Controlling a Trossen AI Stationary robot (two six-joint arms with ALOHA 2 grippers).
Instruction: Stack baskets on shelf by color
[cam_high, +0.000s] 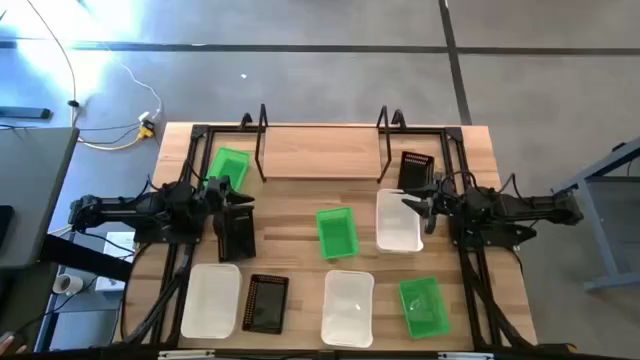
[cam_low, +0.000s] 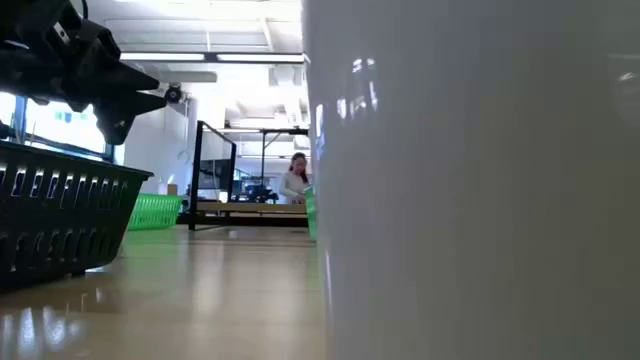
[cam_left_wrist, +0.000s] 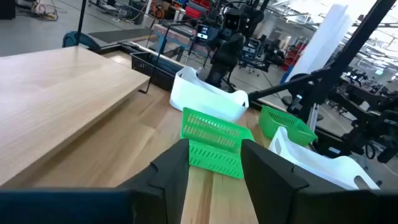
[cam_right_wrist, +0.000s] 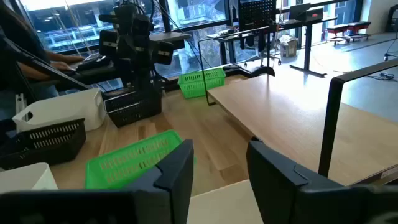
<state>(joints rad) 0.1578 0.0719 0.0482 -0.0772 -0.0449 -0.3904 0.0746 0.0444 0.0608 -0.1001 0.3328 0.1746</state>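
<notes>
The shelf (cam_high: 320, 152) lies along the far edge between its black wire ends. Green baskets rest on the table at far left (cam_high: 228, 165), centre (cam_high: 336, 232) and near right (cam_high: 423, 305). White baskets stand at centre right (cam_high: 398, 222), near left (cam_high: 210, 300) and near centre (cam_high: 348, 308). Black baskets are at far right (cam_high: 415, 170), near (cam_high: 265, 302) and below the left arm (cam_right_wrist: 134, 106). My left gripper (cam_left_wrist: 214, 165) is open, level, facing the centre green basket (cam_left_wrist: 214, 143). My right gripper (cam_right_wrist: 217, 171) is open over the white basket's rim (cam_right_wrist: 236, 199).
In the low view the near white basket's wall (cam_low: 480, 180) fills the right half of the picture. Bare wood lies between the shelf and the centre baskets (cam_high: 300, 195). A person (cam_low: 296, 178) sits far behind the table.
</notes>
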